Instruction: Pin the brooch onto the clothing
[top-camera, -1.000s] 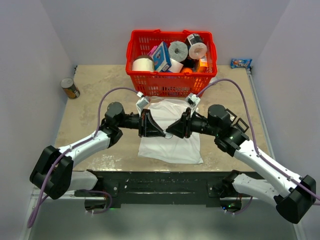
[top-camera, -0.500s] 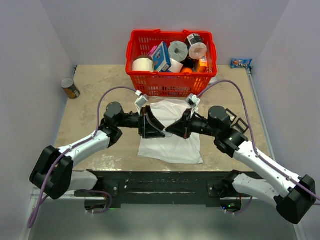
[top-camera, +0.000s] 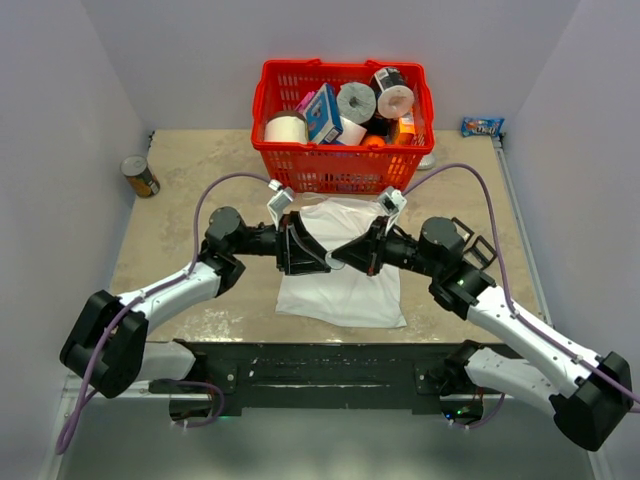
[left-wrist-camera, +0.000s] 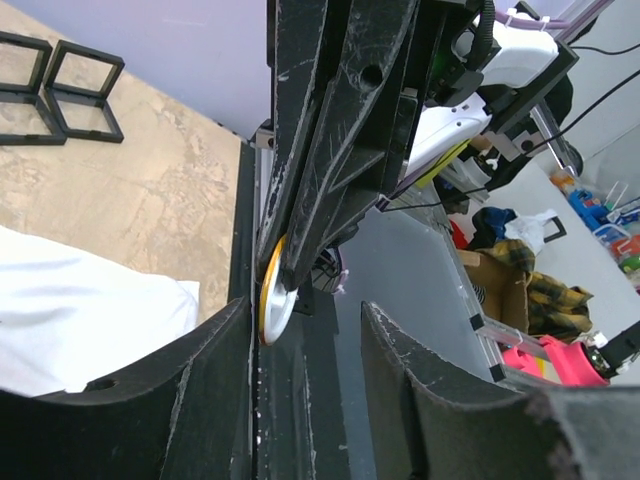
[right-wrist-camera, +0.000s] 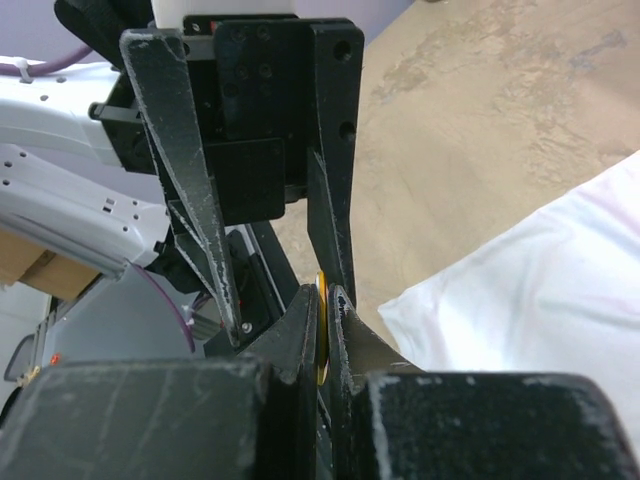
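Setting: beige mottled stone-look table top (top-camera: 180, 200), enclosed by plain pale walls on three sides.

Item 1. Plain white short-sleeved T-shirt (top-camera: 340, 295) of thin soft fabric. It lies flat at the middle of the table, just in front of the basket. Both arms reach in over it from either side.

Item 2. Tiny round brooch (left-wrist-camera: 275, 300) with an orange-gold edge, seen edge-on. It is held in the air above the shirt, where the two tools meet. Its face cannot be made out.

Item 3. Right gripper (right-wrist-camera: 321, 300), black and two-fingered. Its fingers are pressed together with the brooch pinched between the tips.

Item 4. Left gripper (top-camera: 322, 260), black and two-fingered. Its fingers (left-wrist-camera: 200, 380) stand apart and hold nothing. The right tool's tips and the brooch sit in the gap, close to one finger; whether they touch it cannot be told.

Item 5. Red plastic lattice basket (top-camera: 300, 165), at the far edge of the table. It is filled with paper rolls, a blue box and other small goods.

Item 6. Cylindrical can (top-camera: 140, 176), standing tilted at the far left of the table, well apart from the shirt.

Item 7. Blue snack packet (top-camera: 481, 127), lying in the far right corner.
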